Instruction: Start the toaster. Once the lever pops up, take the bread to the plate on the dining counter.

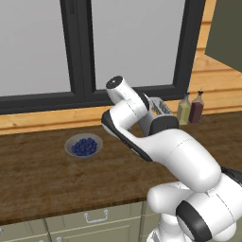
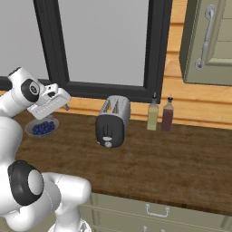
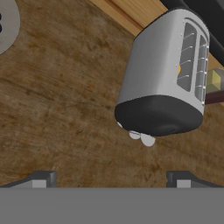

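Fingers [image 3: 109, 179] spread wide, holding nothing, poised above the wooden counter [image 3: 61, 109] near the toaster's dark end panel. Toaster [image 2: 113, 121] upright on the counter below the window, 2 condiment bottles [image 2: 159, 114] beside it, bowl of blueberries [image 1: 83, 145] well apart on the other side.

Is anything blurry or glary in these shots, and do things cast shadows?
All three views look sharp, with no glare. Right base view: the toaster casts only a faint soft shadow on the worktop. Hand view: lighting is flat, and the toaster looks skewed by perspective.
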